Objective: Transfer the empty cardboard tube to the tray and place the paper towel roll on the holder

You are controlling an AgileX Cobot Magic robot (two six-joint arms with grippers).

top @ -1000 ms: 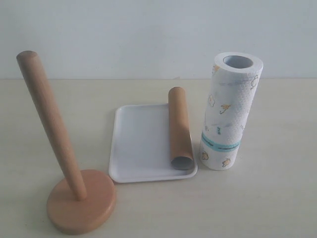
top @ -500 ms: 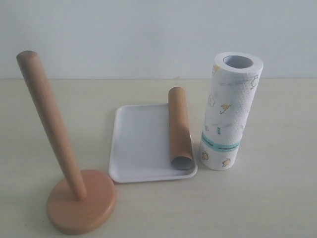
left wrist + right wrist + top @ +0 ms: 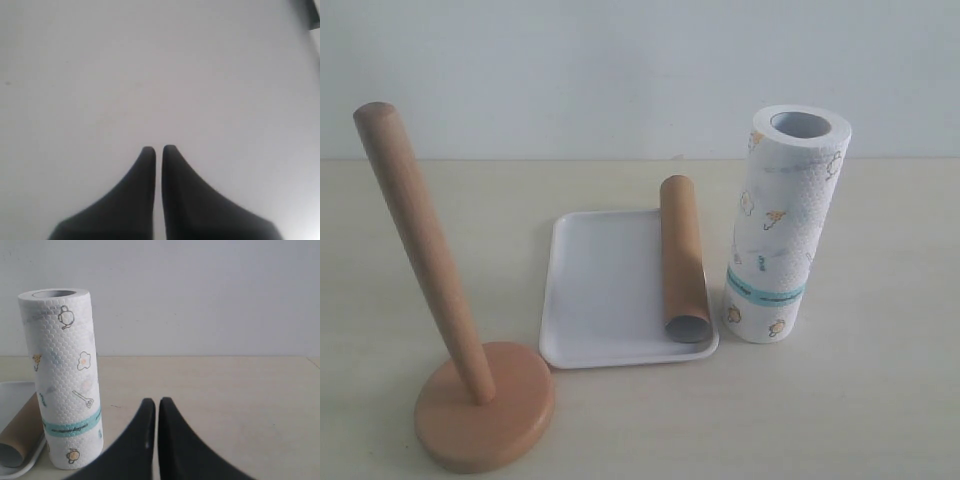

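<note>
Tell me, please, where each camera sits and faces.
Exterior view: raised before the table, angled down at holder, tray, cardboard tube, paper towel roll; no robot parts.
Left wrist view: behind the shut left claw, facing a blank pale surface.
Right wrist view: low behind the shut right claw, facing the roll.
Shared: exterior and right wrist show roll, tube, tray.

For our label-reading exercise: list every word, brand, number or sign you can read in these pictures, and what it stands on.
None can be read.
Teal band on the paper towel roll: dark marks, too small and blurred to read.
Cartoon prints on the roll: pictures only, no letters.
Cardboard tube, tray, holder: no markings visible.
</note>
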